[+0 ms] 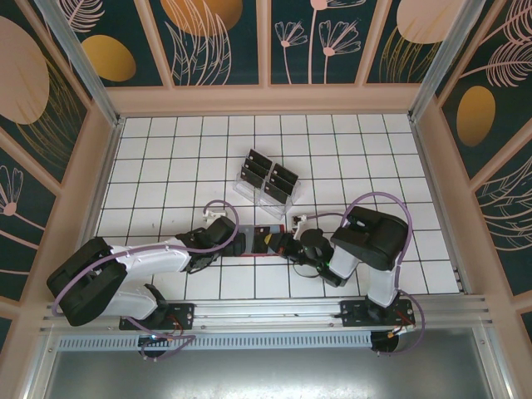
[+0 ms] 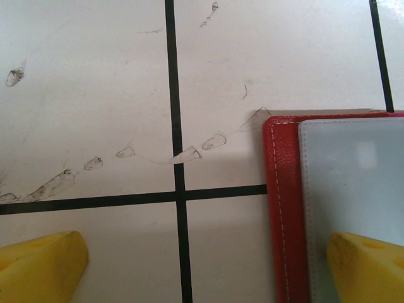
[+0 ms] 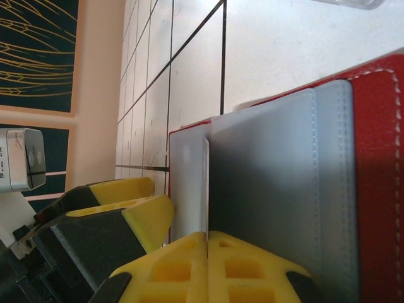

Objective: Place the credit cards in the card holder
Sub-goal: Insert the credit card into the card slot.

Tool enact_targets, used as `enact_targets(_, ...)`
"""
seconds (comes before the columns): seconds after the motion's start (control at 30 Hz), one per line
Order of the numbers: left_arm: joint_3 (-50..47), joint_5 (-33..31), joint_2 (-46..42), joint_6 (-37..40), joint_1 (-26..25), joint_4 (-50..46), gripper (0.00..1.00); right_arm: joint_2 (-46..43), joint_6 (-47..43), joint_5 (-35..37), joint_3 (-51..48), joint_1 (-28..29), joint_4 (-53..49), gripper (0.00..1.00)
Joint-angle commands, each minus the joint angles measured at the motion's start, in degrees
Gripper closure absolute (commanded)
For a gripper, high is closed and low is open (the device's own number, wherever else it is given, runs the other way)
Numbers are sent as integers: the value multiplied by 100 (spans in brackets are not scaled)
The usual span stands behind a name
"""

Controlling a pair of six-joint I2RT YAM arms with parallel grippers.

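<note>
Top external view: open red folding wallet [image 1: 265,240] near the table's near edge; dark thin cards [image 1: 268,170] in clear slotted rack [image 1: 248,190] beyond. Left gripper [image 2: 202,247] spread, right gripper [image 3: 207,245] pressed together at grey pocket [image 3: 265,183] lip: apparently putting in a dark card. Next: letting go of the card.

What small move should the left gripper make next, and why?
Probably press down to pin the red wallet. The left gripper is open, one finger over its grey pocket, while the right gripper looks shut on a thin dark card. The other dark cards sit in the clear rack.
</note>
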Motion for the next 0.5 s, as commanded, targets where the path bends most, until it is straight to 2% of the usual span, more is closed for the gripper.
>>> enact_targets(0.0, -219, 81, 132, -103, 34, -392, 1, 114, 49, -109, 117, 22, -352, 100)
enact_targets(0.47, -226, 92, 117, -95, 26, -366, 2, 244, 45, -296, 508, 27, -959, 100)
